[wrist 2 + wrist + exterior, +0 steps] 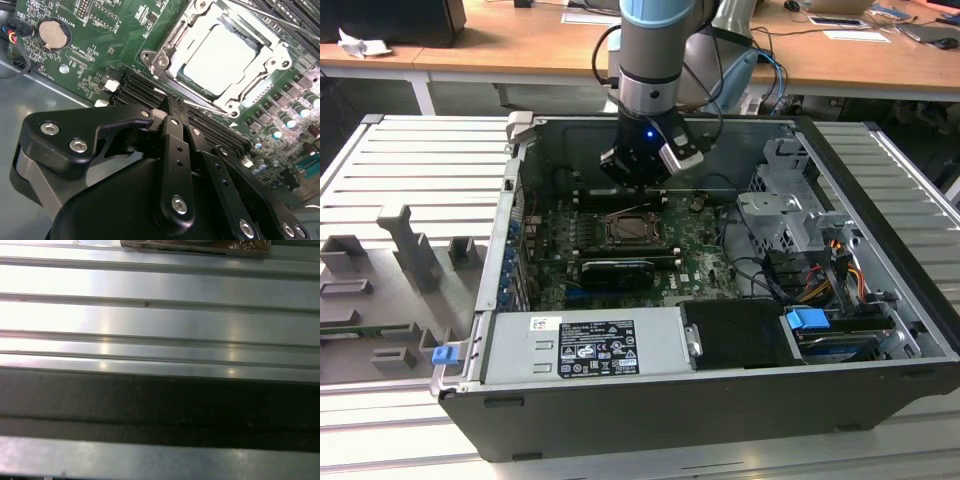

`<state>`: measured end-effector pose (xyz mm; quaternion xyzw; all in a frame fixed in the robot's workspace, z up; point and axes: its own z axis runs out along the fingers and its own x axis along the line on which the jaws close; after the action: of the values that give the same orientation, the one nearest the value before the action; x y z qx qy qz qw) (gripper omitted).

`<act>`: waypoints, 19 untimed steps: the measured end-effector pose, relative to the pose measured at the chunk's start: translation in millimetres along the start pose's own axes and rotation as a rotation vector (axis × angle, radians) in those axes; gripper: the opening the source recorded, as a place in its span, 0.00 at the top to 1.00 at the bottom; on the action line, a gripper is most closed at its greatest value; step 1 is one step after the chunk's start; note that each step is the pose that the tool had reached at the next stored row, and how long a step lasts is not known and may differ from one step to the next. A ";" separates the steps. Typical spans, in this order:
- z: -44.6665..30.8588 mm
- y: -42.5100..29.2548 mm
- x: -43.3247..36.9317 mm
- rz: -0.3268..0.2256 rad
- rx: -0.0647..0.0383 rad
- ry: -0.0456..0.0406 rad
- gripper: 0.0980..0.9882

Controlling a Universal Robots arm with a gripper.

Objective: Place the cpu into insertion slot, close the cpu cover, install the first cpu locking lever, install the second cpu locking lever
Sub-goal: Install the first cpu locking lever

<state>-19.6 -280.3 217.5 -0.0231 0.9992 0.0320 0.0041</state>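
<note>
Black gripper (169,107) fills the second wrist view's lower half, jaws pressed together on nothing, hanging just short of the insertion slot (225,57). At upper right of that frame the cpu (220,57) sits seated, the cpu cover (172,42) framing it. Light, stiff, fragile chip, I'd judge: edges only. Locking levers are easy to make out.

I see my gripper (638,172) hanging at upper centre inside the open computer case (720,400), just above the socket (632,230) on the green board (695,255). A grey power supply (585,345) sits below.
</note>
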 end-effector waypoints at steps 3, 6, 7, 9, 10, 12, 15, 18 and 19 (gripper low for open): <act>2.2 -0.2 -1.0 0.002 0.000 -0.0001 0.99; 4.9 -0.4 -1.6 0.008 0.000 -0.0004 0.99; 5.9 -0.4 -1.7 0.008 0.000 -0.0006 0.99; 7.2 -0.6 -1.7 0.009 -0.001 -0.0007 0.99; 7.8 -0.6 -1.7 0.009 -0.001 -0.0006 0.99; 9.2 -0.7 -2.0 0.009 -0.001 -0.0006 0.99; 11.0 -0.8 -2.7 0.010 -0.001 -0.0006 0.99; 12.6 -1.0 -3.5 0.010 -0.001 -0.0006 0.99; 13.0 -1.0 -3.7 0.010 -0.001 -0.0005 0.99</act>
<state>-15.7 -280.3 204.6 -0.0183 0.9993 0.0325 0.0041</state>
